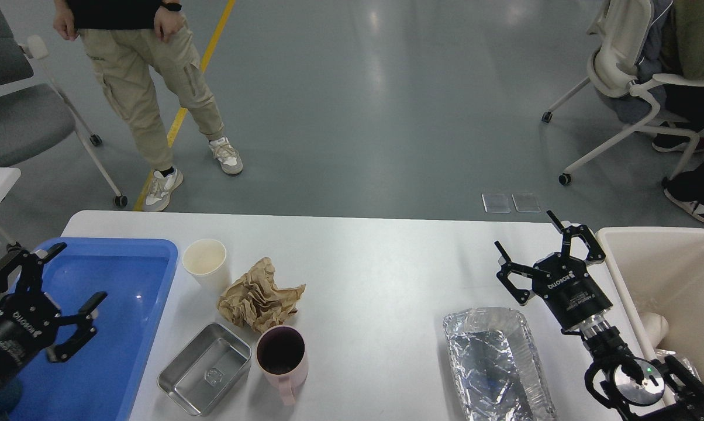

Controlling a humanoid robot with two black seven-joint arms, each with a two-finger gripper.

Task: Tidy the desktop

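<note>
The white desktop (375, 263) spans the lower half of the head view. On its left part stand a cream paper cup (204, 260), a crumpled brown paper (257, 297), a small metal tin (204, 367) and a pink mug (280, 354). A foil tray (495, 362) lies at the right front. My left gripper (74, 275) is open and empty over the blue tray (124, 280). My right gripper (524, 234) is open and empty, above the desktop just behind the foil tray.
A cream bin (673, 280) stands at the right edge with some white items inside. A person (141, 76) stands beyond the table's far left. Office chairs stand at the far left (19, 111) and far right (627, 64).
</note>
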